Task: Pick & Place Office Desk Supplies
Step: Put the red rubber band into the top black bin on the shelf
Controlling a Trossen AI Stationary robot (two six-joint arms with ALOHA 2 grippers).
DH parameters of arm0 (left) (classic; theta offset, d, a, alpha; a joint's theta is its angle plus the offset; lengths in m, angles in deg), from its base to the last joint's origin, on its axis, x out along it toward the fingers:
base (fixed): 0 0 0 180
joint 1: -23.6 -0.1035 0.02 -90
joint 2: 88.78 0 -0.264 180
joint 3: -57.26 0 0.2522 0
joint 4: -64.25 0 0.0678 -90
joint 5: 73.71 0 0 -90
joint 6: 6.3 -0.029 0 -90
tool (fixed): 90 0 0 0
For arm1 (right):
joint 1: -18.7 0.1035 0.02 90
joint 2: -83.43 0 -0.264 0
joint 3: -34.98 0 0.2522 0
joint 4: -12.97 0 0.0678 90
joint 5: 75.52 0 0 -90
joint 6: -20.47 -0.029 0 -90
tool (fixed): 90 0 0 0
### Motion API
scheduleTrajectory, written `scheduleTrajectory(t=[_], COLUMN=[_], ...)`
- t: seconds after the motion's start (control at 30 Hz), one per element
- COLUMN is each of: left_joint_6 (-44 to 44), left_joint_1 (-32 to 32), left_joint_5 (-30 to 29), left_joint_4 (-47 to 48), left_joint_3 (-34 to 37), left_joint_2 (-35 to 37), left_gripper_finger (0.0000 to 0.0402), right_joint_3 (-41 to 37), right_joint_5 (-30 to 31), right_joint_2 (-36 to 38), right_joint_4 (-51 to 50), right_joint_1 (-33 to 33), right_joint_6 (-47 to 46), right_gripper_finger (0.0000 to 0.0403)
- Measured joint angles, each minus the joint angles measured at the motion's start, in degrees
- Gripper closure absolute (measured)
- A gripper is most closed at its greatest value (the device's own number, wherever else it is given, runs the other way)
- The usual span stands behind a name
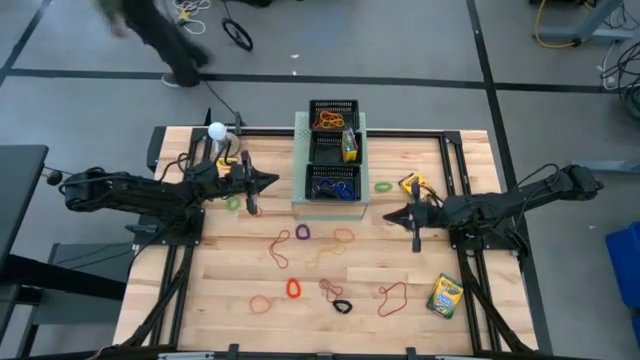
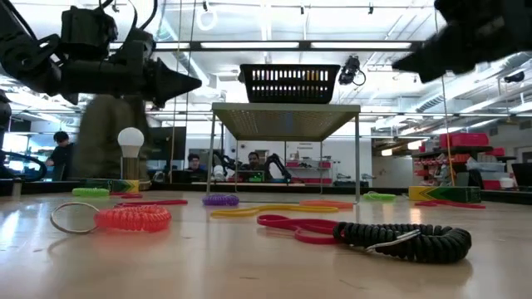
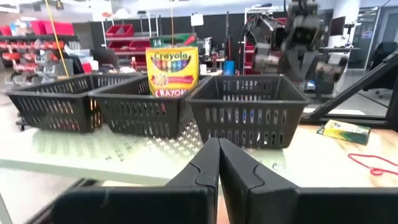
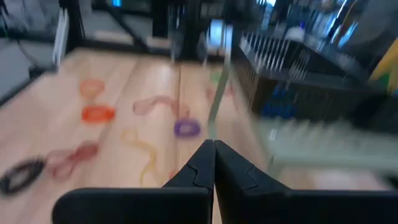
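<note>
The left gripper [image 1: 272,181] hangs above the surface [image 1: 220,280] at about 9 o'clock from the pale-green perforated stand [image 1: 300,208], its fingers [image 3: 208,163] pressed together on nothing. The right gripper [image 1: 389,216] hangs at about 4 o'clock from that stand, fingers [image 4: 205,163] likewise closed and empty. Three black mesh trays [image 1: 332,181] sit in a row on top of the stand; a crayon box [image 1: 350,146] stands upright in the middle one. Loose bands lie scattered across the surface at 6 o'clock from the stand: a purple loop [image 1: 302,232], a red coil [image 1: 294,289], a black coil [image 1: 342,305] and a long red loop [image 1: 392,296]. A green loop [image 1: 383,186] lies just beside the stand at 3 o'clock. A second crayon box [image 1: 444,295] lies flat toward 5 o'clock, and a third [image 1: 411,184] near the right gripper. A white ball on a stand [image 1: 216,131] sits toward 10 o'clock.
</note>
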Motion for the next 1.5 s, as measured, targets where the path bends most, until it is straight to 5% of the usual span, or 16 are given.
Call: scheduleTrajectory(t=[0.27, 0.5, 0.63, 0.87, 1.17, 1.5], left_joint_6=[0.98, -0.04, -0.09, 0.09, 2.20, 2.18], left_joint_1=[-0.02, -0.02, -0.11, -0.11, -0.07, -0.04], left_joint_5=[-0.20, 0.59, 0.29, -2.84, -0.29, 0.86], left_joint_4=[1.66, 0.52, 2.52, 2.71, 4.65, 4.57], left_joint_3=[0.00, -0.01, -0.02, -0.02, -0.07, -0.07], left_joint_2=[-0.04, -0.04, -0.04, -0.06, -0.27, -0.35], left_gripper_finger=[0.0387, 0.0387, 0.0387, 0.0387, 0.0387, 0.0387], right_joint_3=[0.00, 0.00, 0.00, 5.89, 17.30, 28.86], right_joint_5=[-0.22, -1.46, 2.96, 4.36, -8.08, -10.69], right_joint_2=[-0.87, -2.34, -5.03, -18.65, -36.14, -50.64], right_joint_4=[6.00, 0.22, -6.75, -14.09, -22.66, -33.97], right_joint_1=[-0.13, 1.89, 7.21, 14.81, 19.30, 22.56], right_joint_6=[-1.04, -19.91, -26.47, -35.67, -40.10, -34.32], right_gripper_finger=[0.0396, 0.0396, 0.0396, 0.0373, 0.0268, 0.0259])
